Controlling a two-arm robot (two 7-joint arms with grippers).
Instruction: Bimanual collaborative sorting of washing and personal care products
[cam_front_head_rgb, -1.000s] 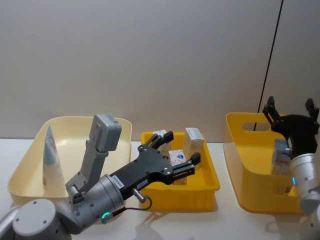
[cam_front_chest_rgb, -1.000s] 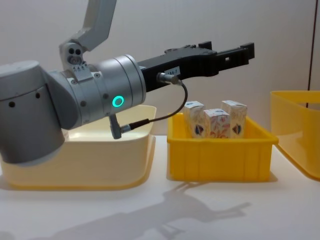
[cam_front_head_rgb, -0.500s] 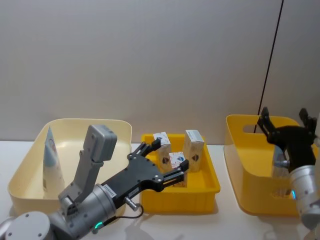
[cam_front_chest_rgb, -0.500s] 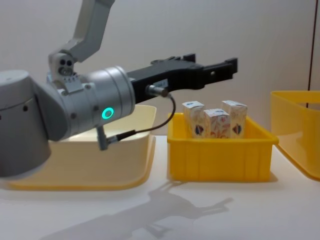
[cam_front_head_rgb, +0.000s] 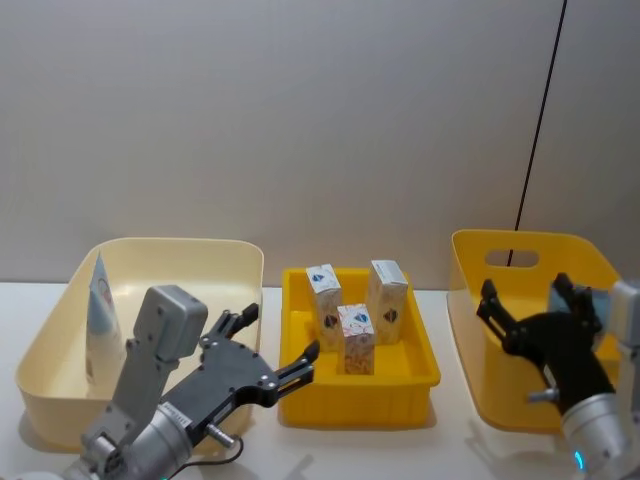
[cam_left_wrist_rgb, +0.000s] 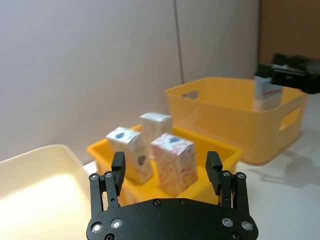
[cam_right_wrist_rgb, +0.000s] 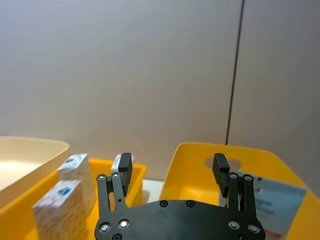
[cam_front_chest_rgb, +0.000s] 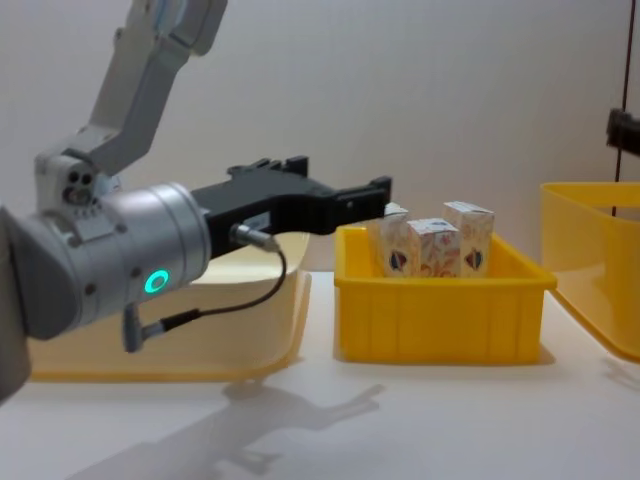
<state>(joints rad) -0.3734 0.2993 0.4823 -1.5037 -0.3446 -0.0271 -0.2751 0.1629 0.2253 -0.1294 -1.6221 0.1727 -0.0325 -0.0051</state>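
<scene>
My left gripper hangs just in front of the left corner of the yellow tray, fingers spread wide and holding nothing. My right gripper is well to the tray's right, over the near wall of the tall yellow bin, and it is spread and empty too.

Three cartons stand upright inside the tray, two toward its back and one nearer me, packed close. A light-blue tube leans in the cream bin to the tray's left.

I expect the cartons to be light, thin card that dents under a hard squeeze. I would come from above and close gently across two opposite flat faces, about mid-height. The tube looks soft and smooth, so it should give and may slide. I would take it across the fuller lower body, not the thin crimped top.

I cannot judge how much room lies between the cartons for a finger to slip in. A pale pack stands in the yellow bin, right of the tray. My right gripper and the bin wall cover much of it, so I cannot tell what kind it is.
</scene>
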